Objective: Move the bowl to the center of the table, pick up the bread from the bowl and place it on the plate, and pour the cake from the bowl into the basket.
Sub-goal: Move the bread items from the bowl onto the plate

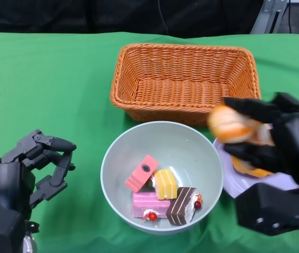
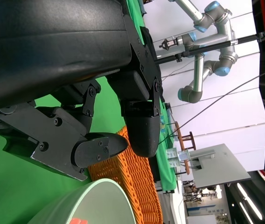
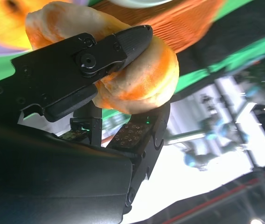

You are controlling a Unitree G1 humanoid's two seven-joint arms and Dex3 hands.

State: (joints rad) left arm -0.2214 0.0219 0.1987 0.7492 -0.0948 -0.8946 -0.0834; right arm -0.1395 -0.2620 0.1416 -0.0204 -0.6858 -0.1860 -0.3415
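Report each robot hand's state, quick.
Left robot hand: open, holding nothing, beside the bowl.
Right robot hand: closed on the bread, held above the plate.

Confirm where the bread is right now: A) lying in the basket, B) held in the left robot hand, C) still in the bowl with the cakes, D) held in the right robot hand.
D: the right robot hand grips the bread in its fingers above the plate, while the bowl holds only cake pieces.
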